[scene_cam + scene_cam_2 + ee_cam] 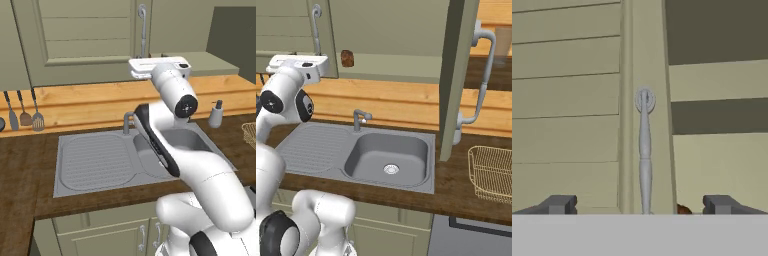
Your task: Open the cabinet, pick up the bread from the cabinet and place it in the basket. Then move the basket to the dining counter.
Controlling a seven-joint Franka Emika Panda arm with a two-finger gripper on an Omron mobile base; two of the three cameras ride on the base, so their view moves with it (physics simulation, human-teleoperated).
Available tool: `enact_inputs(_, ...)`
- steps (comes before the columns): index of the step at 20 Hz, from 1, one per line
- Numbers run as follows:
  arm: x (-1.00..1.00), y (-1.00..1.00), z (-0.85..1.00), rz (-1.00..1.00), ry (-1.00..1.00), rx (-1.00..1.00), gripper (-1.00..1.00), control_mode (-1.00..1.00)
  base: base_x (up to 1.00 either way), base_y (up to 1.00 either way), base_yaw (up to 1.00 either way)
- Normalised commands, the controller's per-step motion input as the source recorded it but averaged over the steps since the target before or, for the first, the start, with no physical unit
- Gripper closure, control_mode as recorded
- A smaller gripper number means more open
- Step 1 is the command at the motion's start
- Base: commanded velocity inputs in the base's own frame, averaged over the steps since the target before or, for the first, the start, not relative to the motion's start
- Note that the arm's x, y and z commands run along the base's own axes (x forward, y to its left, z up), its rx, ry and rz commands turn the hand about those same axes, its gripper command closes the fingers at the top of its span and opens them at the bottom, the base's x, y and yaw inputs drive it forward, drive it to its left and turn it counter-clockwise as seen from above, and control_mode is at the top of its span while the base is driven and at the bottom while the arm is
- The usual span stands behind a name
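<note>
Fingertips spread wide, my gripper straddles the left door's handle, the cabinet half open, bread on its shelf edge, basket waiting at the counter's right end.

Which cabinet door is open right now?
The right door: it swings out edge-on over the counter, exposing the bread inside. The left door is shut.

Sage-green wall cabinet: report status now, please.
Gripper open, facing left door's silver handle. Right door swung open, left shut. Small brown bread on shelf; pale wire basket waiting on worktop.
</note>
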Motion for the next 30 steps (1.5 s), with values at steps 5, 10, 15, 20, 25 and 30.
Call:
enact_inputs(5,0.15,0.00,0.01,0.00,-0.10,0.00,-1.00,-1.00,0.00,0.00,0.00)
enact_inputs(10,0.31,0.00,0.21,0.00,0.04,0.00,-1.00,-1.00,0.00,0.00,0.00)
enact_inputs(15,0.45,0.00,0.19,0.00,0.06,0.00,-1.00,-1.00,0.00,0.00,0.00)
enact_inputs(20,0.42,0.00,0.03,0.00,0.02,0.00,-1.00,-1.00,0.00,0.00,0.00)
enact_inputs(25,0.35,0.01,0.00,0.00,0.02,0.00,-1.00,-1.00,0.00,0.00,0.00)
enact_inputs(30,0.33,0.11,0.00,0.00,0.03,0.00,-1.00,-1.00,0.00,0.00,0.00)
